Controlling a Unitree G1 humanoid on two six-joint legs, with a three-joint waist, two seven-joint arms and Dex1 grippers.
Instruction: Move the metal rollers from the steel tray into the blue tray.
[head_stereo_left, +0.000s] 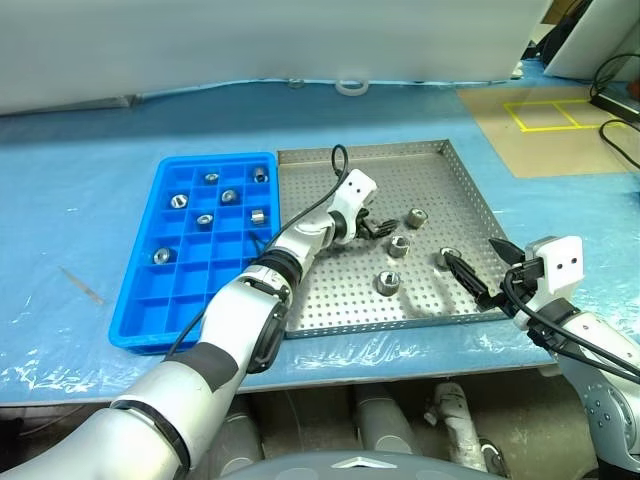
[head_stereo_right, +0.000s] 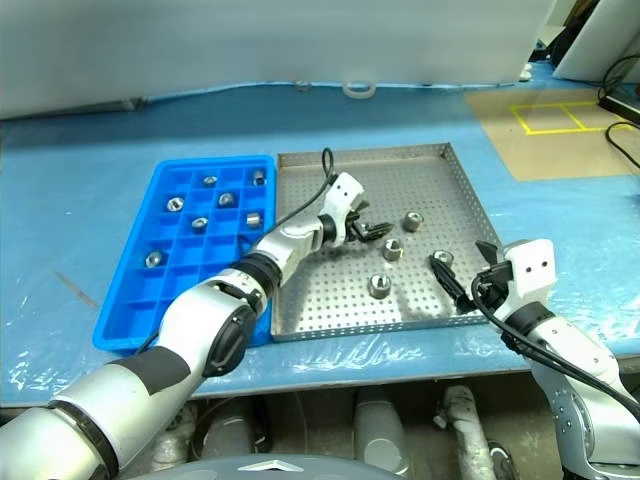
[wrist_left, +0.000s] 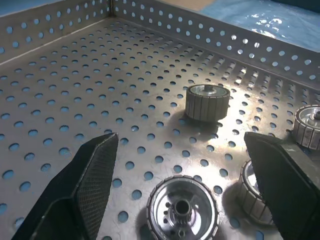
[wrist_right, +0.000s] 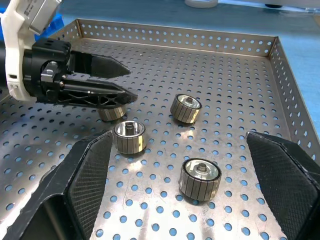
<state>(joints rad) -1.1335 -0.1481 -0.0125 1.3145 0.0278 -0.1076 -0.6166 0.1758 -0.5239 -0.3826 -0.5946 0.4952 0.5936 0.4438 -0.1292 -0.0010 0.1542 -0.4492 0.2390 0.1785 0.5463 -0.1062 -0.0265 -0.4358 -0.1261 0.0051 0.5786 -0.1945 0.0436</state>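
Blue tray (head_stereo_left: 140, 300) already has seven rollers. Left gripper (head_stereo_left: 376, 226) hangs open over the steel tray (head_stereo_left: 440, 170), beside four loose metal rollers (head_stereo_left: 397, 246). They look heavy, hard, slick; I'd pinch the ribbed sides. Right gripper (head_stereo_left: 480, 268) open.

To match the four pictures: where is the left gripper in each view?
Left eye view: left gripper, open, mid-picture over the steel tray.
Right eye view: likewise.
Left wrist view: its fingers flank a metal roller.
Right wrist view: above a metal roller.
Shared landmark: the perforated steel tray.
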